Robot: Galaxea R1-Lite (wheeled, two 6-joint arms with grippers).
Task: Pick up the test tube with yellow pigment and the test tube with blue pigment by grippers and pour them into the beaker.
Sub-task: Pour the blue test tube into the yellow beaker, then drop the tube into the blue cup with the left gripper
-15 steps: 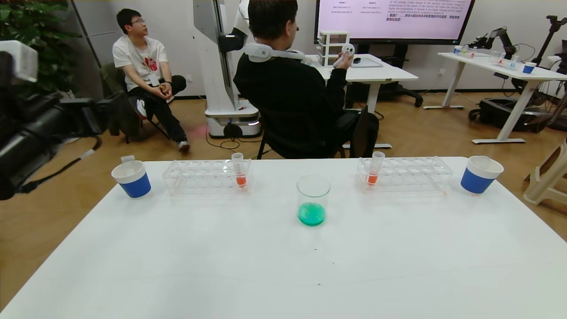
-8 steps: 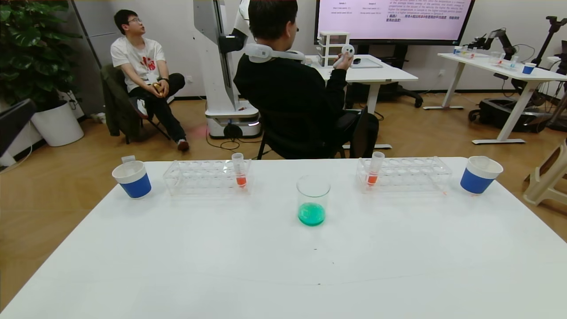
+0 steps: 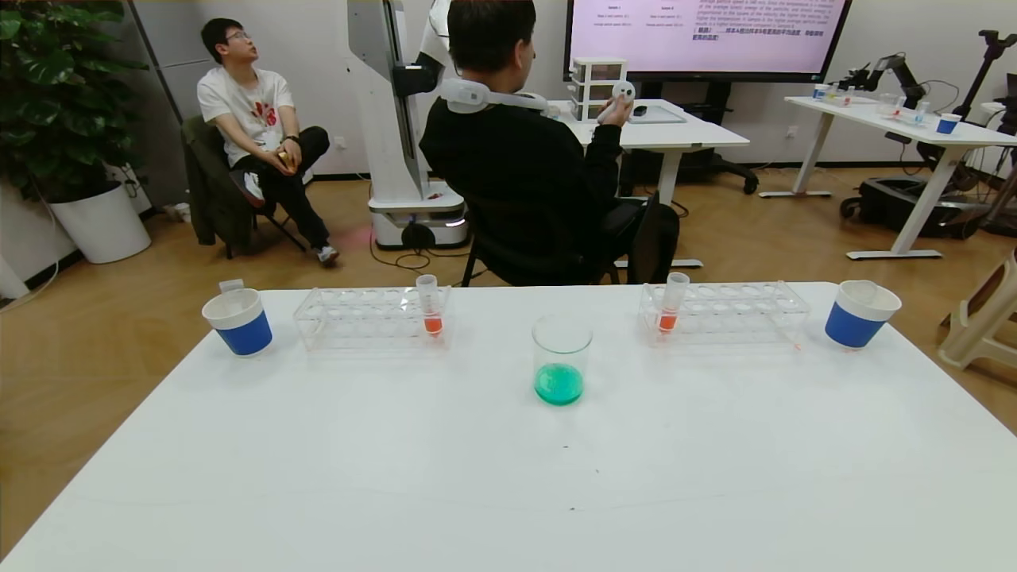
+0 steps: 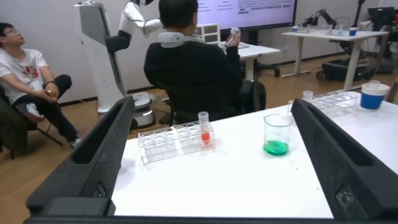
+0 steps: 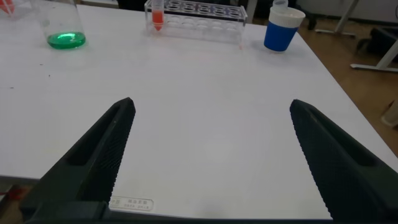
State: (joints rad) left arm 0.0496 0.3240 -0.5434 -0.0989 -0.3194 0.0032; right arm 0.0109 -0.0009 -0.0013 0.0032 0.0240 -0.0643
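The beaker [image 3: 562,359] with green liquid stands at the centre of the counter [image 3: 508,477]. Both hands are wide open and empty: the left hand [image 4: 211,155] and the right hand [image 5: 211,155].

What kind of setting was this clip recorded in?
Most likely a robotics lab or office room. A white mobile robot base stands behind the white table, a large wall screen shows slides, and clear plastic tube racks flank a clear glass beaker of green liquid.
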